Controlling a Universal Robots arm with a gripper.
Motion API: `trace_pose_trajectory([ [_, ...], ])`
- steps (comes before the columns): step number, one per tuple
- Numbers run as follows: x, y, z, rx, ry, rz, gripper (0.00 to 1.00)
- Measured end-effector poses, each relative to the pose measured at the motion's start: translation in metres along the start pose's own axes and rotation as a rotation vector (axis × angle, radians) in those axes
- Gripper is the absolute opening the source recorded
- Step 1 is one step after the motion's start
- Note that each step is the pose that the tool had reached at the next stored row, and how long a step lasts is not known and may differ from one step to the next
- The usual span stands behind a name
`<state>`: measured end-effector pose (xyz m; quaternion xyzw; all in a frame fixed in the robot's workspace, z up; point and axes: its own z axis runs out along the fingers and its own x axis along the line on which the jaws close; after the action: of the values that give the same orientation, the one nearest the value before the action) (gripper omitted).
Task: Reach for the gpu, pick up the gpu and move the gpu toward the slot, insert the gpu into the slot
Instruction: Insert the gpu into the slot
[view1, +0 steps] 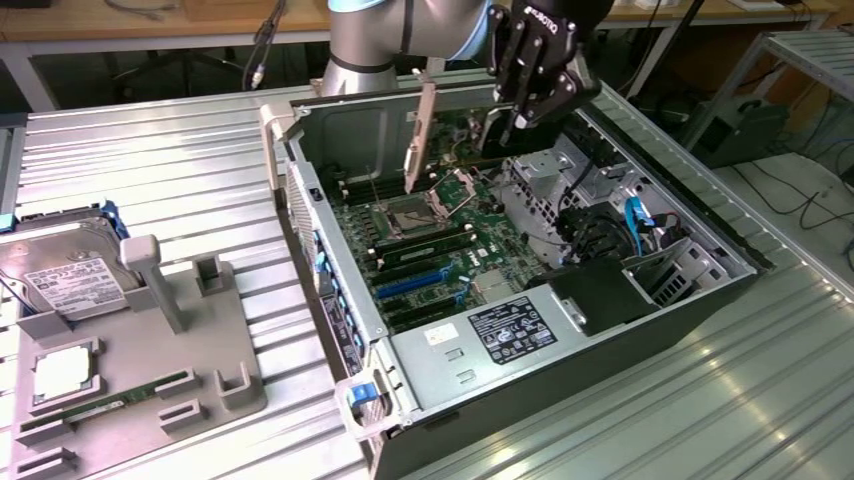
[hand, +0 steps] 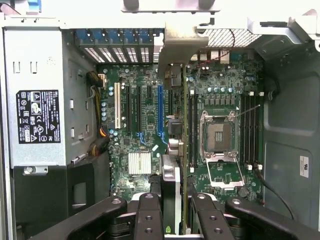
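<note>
An open black computer case (view1: 694, 260) lies on a ribbed metal workbench (view1: 174, 150). Above the case's green motherboard (view1: 427, 250), the black two-finger gripper (view1: 518, 118) is partly closed on the thin dark gpu card, whose silver bracket (view1: 424, 125) hangs down.

Wrist view: the gpu card (hand: 175, 150) stands edge-on between the fingers (hand: 150, 215), near the long blue slot (hand: 160, 107). It is likely light, stiff and fragile, best pinched on the board's flat faces.

The gpu (hand: 170, 210) in the claw (hand: 177, 197) shows edge-on, fan face hidden, near end cut off; the label (hand: 37, 116) well aside bears print too small to read.
</note>
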<state>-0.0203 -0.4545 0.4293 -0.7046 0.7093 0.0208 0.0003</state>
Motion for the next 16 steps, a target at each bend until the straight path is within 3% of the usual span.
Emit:
trace_pose_trajectory([
  [5, -0.011, -0.0033, 0.012, -0.0006, 0.0015, -0.021, 0.28],
  [10, -0.012, -0.0039, 0.0211, -0.0028, 0.0039, -0.096, 0.28],
  [12, -0.013, -0.0041, 0.0247, -0.0026, 0.0034, -0.091, 0.28],
  [16, -0.013, -0.0043, 0.0329, -0.001, 0.0018, -0.032, 0.28],
])
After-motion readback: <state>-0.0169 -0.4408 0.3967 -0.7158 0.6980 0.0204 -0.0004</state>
